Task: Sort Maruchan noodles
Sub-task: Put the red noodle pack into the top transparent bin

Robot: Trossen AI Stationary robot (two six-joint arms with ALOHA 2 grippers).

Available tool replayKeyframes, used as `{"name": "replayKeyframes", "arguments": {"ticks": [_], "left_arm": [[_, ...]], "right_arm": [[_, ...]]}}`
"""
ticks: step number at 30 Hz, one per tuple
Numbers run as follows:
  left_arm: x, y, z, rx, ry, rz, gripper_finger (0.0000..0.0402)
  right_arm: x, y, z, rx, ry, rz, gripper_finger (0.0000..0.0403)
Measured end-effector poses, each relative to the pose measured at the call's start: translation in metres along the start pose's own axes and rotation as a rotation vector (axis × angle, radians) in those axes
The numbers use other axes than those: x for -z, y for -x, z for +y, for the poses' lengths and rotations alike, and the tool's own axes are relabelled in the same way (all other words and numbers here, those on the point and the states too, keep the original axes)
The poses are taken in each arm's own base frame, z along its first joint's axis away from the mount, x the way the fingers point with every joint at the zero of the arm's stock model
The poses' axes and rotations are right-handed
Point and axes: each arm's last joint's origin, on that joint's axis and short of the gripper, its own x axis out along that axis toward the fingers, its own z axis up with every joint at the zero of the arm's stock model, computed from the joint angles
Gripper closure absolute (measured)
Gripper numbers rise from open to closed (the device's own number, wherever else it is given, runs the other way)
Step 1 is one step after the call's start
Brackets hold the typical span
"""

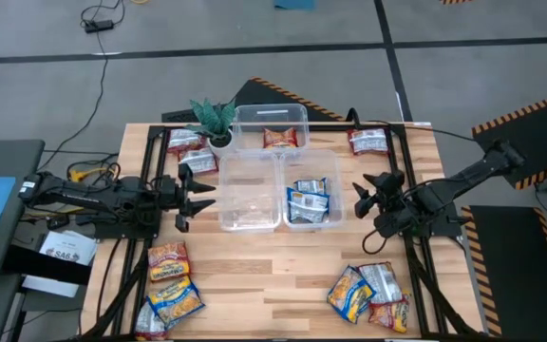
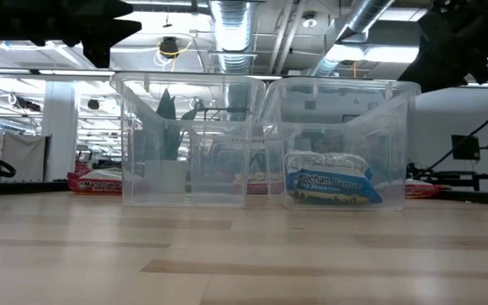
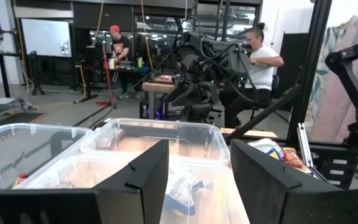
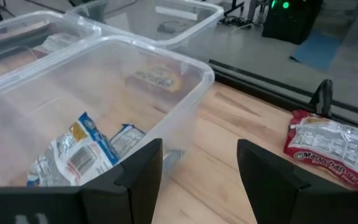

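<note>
Right end effector (image 4: 197,180) open, beside red packet (image 4: 337,149).

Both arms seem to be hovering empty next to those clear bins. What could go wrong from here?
The left gripper and right gripper, both open, flank the bins, so a careless sweep might shove the empty bin. The yellow packets overlap in heaps, so a grab may lift two. The red packets lie beside the plant, which could get knocked.

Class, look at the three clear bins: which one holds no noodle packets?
The front left bin: it is bare, while the front right bin holds blue packets and the back bin a red one.
</note>
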Motion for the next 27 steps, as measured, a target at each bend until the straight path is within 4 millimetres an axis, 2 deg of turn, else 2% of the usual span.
{"name": "replayKeyframes", "arguments": {"ticks": [7, 10, 13, 17, 20, 23, 27], "left_arm": [[0.0, 0.0, 0.0, 0.0, -0.001, 0.004, 0.0242], [0.0, 0.0, 0.0, -0.001, -0.003, 0.0, 0.0242], [-0.001, 0.0, 0.0, -0.001, -0.001, -0.012, 0.0242], [-0.001, 0.0, 0.0, -0.001, -0.014, -0.01, 0.0242], [-0.001, 0.0, 0.0, -0.002, -0.03, -0.01, 0.0242], [-0.001, 0.0, 0.0, -0.002, -0.031, -0.01, 0.0242], [-0.001, 0.0, 0.0, -0.002, -0.03, -0.01, 0.0242]], "right_arm": [[-0.001, -0.001, 0.001, 0.001, -0.026, -0.003, 0.0175], [-0.007, -0.011, -0.001, 0.061, -0.096, -0.019, 0.0176], [-0.014, -0.025, -0.009, 0.164, -0.079, -0.021, 0.0178], [-0.031, -0.039, -0.026, 0.241, -0.038, 0.062, 0.0184], [-0.041, -0.05, -0.043, 0.229, -0.02, 0.169, 0.0191], [-0.048, -0.059, -0.063, 0.245, -0.075, 0.232, 0.0196], [-0.055, -0.074, -0.089, 0.382, -0.2, 0.207, 0.0198]]}}
